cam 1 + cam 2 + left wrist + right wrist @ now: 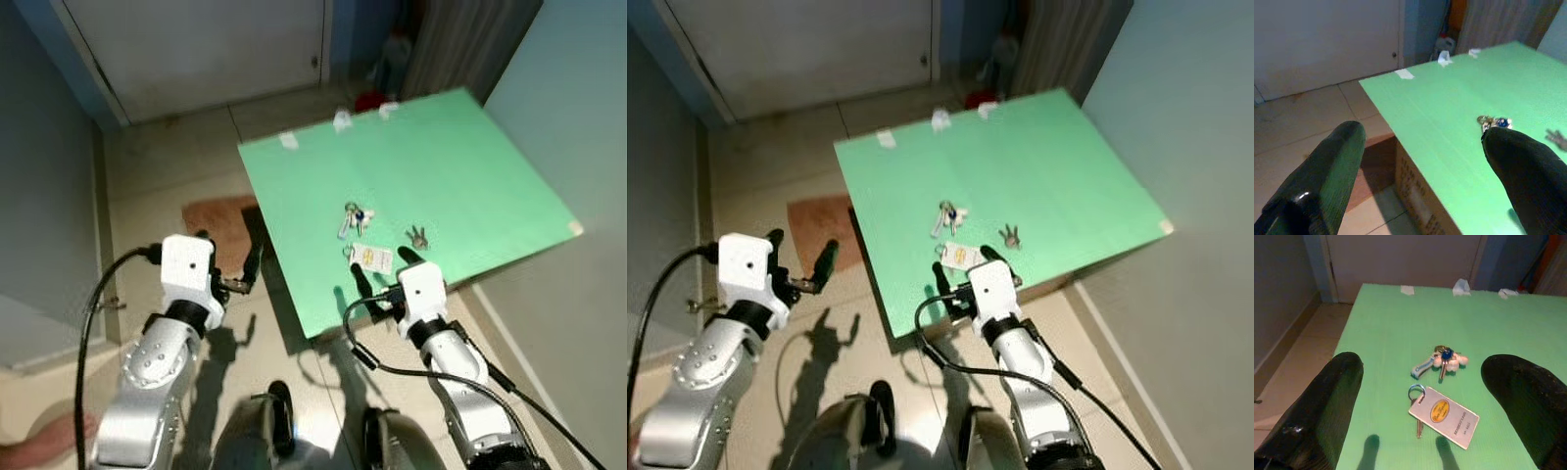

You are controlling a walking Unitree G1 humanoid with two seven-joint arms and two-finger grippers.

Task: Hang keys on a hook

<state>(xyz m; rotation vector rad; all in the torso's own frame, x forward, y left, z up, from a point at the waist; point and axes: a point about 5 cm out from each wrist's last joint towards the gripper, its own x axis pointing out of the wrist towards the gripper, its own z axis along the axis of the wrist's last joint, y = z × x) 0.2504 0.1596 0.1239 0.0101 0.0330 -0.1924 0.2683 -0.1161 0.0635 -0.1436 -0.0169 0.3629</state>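
Right hand (380, 269) spread | rectangular tagged key (1444, 416) | matte green board (470, 166)

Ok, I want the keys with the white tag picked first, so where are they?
The tagged key set lies on the green board, near its front edge, just ahead of the open right gripper, with the blue-capped key bunch just beyond it.

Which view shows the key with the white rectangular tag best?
The right wrist view: the tagged key lies large between the open right gripper fingers, ring and yellow oval clear. Both eye views show it small; the left wrist view doesn't help.
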